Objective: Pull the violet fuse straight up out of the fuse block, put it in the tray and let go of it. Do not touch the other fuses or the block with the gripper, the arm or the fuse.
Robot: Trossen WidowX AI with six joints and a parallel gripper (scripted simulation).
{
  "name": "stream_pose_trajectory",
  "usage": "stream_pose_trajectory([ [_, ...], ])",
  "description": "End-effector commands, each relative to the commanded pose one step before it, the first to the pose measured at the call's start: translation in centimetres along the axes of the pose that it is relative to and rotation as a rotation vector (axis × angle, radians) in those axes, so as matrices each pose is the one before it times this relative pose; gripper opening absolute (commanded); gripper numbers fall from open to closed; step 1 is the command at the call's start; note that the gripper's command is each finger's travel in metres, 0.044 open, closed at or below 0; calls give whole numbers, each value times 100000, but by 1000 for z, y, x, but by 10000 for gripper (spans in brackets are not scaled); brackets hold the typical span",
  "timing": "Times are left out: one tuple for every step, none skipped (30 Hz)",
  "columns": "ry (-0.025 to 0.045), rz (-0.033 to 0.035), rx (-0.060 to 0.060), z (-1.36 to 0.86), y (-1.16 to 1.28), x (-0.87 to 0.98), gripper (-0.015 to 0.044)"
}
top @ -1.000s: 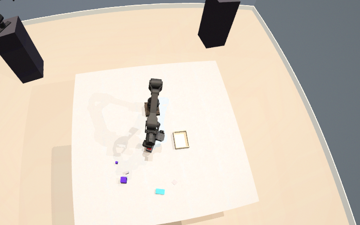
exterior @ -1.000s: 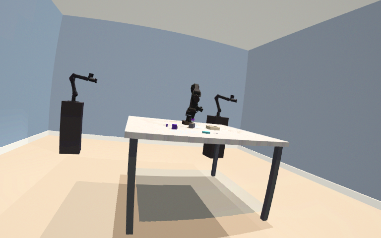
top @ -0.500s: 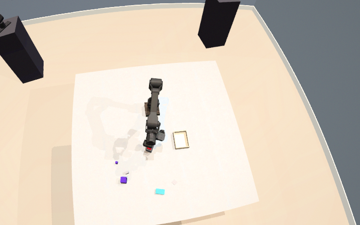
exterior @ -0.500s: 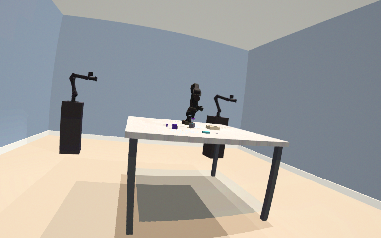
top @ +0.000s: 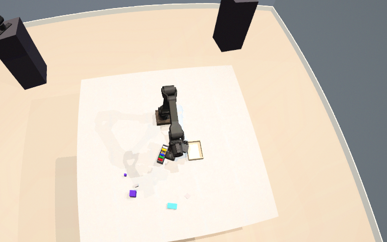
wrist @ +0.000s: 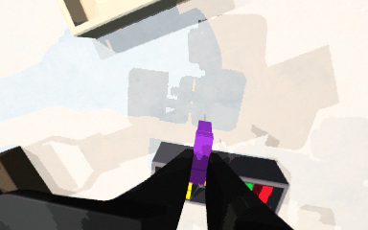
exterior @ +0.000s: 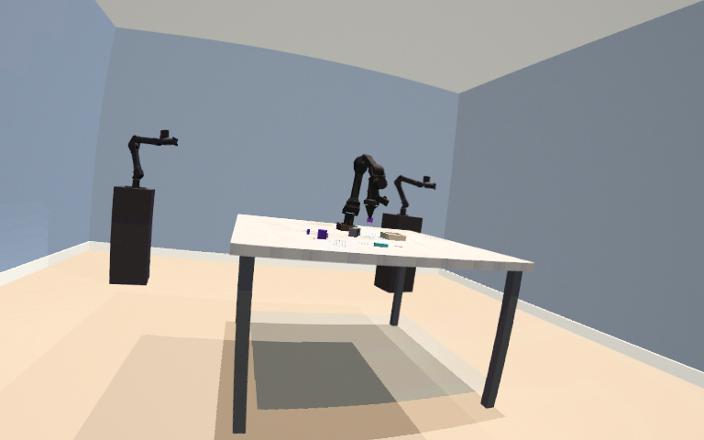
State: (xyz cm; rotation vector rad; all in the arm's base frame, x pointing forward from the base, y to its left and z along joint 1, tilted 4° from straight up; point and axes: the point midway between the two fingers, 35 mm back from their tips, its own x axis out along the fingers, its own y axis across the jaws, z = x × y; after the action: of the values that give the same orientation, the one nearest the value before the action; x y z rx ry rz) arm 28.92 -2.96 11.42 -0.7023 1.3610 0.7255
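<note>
Wrist view: my gripper (top: 170,156) (exterior: 369,217) (wrist: 200,158), nearly closed, clamps the violet fuse (exterior: 369,220) (wrist: 203,146); low travel could make it strike the tray's (top: 202,150) (exterior: 392,236) (wrist: 91,34) rim.

Blue-grey walls (top: 342,57) (exterior: 280,114) and pale floor (top: 285,142) (exterior: 61,321) surround the white-topped bench (top: 222,182) (exterior: 291,249); dark legs (exterior: 243,342) support its corners.

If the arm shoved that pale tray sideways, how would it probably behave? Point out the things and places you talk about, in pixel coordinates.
The tray (top: 202,150) (exterior: 392,236) (wrist: 134,20) would likely slide rather than tip, being wide and low. Its straight walls and square corners suggest it is stiff. With thin walls, it may be fairly light, though its material is unclear.
</note>
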Motion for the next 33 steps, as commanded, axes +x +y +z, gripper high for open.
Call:
stream_pose_trajectory([
  [371, 56, 533, 2243, 636, 31, 0],
  [-41, 14, 2, 480, 204, -4, 0],
  [-43, 15, 2, 478, 213, -4, 0],
  [-45, 15, 2, 476, 223, -3, 0],
  [-47, 16, 2, 474, 232, -3, 0],
  [-49, 17, 2, 472, 242, -3, 0],
  [-51, 18, 2, 469, 251, -3, 0],
  [-52, 19, 2, 466, 260, -3, 0],
  [-54, 21, 3, 463, 270, -3, 0],
  [-56, 22, 3, 460, 279, -3, 0],
  [-58, 23, 3, 456, 288, -3, 0],
  [-59, 25, 3, 453, 298, -3, 0],
  [-61, 26, 3, 449, 307, -2, 0],
  [-63, 27, 3, 445, 316, -2, 0],
  [-64, 29, 3, 441, 325, -2, 0],
  [-66, 31, 4, 437, 334, -2, 0],
  [-67, 32, 4, 432, 344, -2, 0],
  [-69, 34, 4, 427, 353, -2, 0],
  [-70, 36, 4, 422, 361, -2, 0],
  [-72, 38, 4, 417, 370, -2, 0],
  [-73, 40, 4, 412, 379, -2, 0],
  [-74, 42, 5, 407, 388, -2, 0],
  [-76, 44, 5, 401, 397, -2, 0],
  [-64, 38, 4, 329, 336, -1, 0],
  [-39, 24, 3, 195, 205, -1, 0],
  [-13, 8, 1, 65, 69, 0, 0],
  [0, 0, 0, 0, 0, 0, 0],
  [0, 0, 0, 0, 0, 0, 0],
  [0, 0, 0, 2, -1, 26, 0],
  [0, 0, 0, 5, -3, 79, 0],
  [-1, 0, 0, 7, -5, 132, 0],
  [-1, 0, 0, 8, -5, 162, 0],
  [-1, 0, 0, 8, -5, 162, 0],
])
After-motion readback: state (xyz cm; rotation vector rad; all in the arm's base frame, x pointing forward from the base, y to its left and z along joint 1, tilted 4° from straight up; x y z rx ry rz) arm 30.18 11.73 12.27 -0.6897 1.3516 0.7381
